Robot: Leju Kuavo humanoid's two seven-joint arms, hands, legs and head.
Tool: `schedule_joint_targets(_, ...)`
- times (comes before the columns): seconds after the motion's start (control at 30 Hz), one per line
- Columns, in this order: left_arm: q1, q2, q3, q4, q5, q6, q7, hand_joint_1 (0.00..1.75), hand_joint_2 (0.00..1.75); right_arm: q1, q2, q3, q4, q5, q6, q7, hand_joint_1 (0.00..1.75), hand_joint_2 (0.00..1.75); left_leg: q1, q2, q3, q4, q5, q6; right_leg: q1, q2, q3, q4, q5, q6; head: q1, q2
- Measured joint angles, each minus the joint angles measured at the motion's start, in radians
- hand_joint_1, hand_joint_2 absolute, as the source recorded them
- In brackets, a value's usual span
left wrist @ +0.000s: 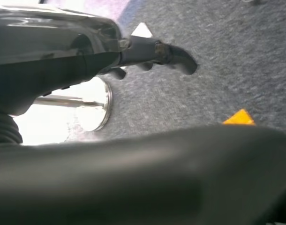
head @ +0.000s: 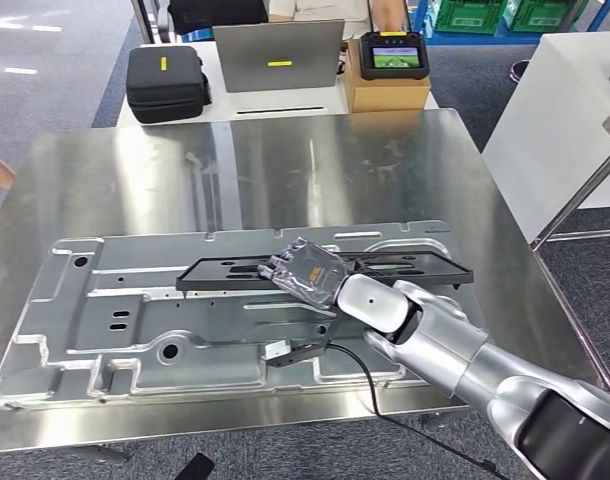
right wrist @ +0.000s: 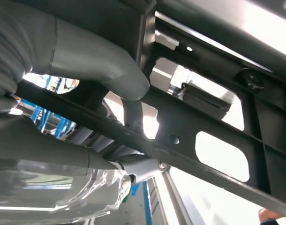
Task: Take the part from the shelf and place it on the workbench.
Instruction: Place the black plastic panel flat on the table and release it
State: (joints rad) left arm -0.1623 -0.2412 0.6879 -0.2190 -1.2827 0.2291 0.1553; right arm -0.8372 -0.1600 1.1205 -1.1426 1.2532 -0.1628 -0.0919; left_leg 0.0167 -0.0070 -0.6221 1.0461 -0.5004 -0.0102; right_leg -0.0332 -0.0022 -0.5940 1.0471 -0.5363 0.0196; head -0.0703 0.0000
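Observation:
The part is a long, flat black frame with cut-out windows. It lies lengthwise low over a big stamped metal panel on the steel workbench. My right hand grips it near its middle. In the right wrist view the grey thumb and the fingers wrap a bar of the black frame. Whether the frame touches the panel I cannot tell. My left hand hangs over grey carpet with its fingers stretched out and nothing in them.
Behind the workbench stands a table with a black case, a laptop and a cardboard box carrying a screen controller. A person sits behind it. A white table stands at the right. A black cable trails under my right arm.

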Motion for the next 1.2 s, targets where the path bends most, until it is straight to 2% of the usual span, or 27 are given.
schedule_joint_targets(0.07,0.0,-0.001,0.001,0.0,0.009,0.002,0.002,0.0,1.75,-0.001,0.0,0.0,0.002,-0.001,0.001,0.0,1.75,1.75,0.0,0.0,0.002,-0.001,0.0,0.001,0.0,0.001,0.006,-0.006,0.002,-0.013,0.0,0.0)
schedule_joint_targets(0.1,0.0,-0.001,0.002,0.0,0.012,0.002,0.003,0.0,1.75,-0.001,0.0,0.0,0.002,-0.001,0.002,0.0,1.75,1.75,-0.001,0.0,0.003,-0.001,-0.001,0.003,0.0,0.0,0.009,-0.01,0.003,-0.013,0.0,0.0)
schedule_joint_targets(0.23,0.001,-0.001,0.005,0.0,0.014,0.003,0.003,0.0,1.75,-0.002,0.0,0.0,0.004,-0.002,0.002,0.0,1.75,1.75,-0.003,0.0,0.005,-0.001,-0.004,0.011,0.0,0.001,0.016,-0.022,0.007,-0.004,0.0,0.0)
schedule_joint_targets(0.37,0.001,-0.001,0.006,0.0,0.014,0.003,-0.002,0.0,1.75,-0.002,0.0,0.0,0.004,-0.006,0.002,0.0,1.75,1.75,-0.006,0.0,0.005,0.0,-0.005,0.014,-0.003,0.0,0.018,-0.026,0.007,0.018,0.0,0.0)
schedule_joint_targets(0.43,0.001,-0.001,0.006,0.0,0.014,0.002,-0.002,0.0,1.75,-0.002,0.0,0.0,0.004,-0.008,0.002,0.0,1.75,1.75,-0.006,0.0,0.005,0.0,-0.005,0.014,-0.003,0.0,0.018,-0.027,0.007,0.024,0.0,0.0)
schedule_joint_targets(1.2,0.001,-0.001,0.013,0.0,0.014,0.004,0.001,0.0,1.75,-0.002,0.0,0.0,0.014,-0.014,0.003,0.0,1.75,1.75,-0.004,0.0,0.008,-0.001,-0.005,0.014,-0.001,0.001,0.018,-0.023,0.005,0.026,0.0,0.0)
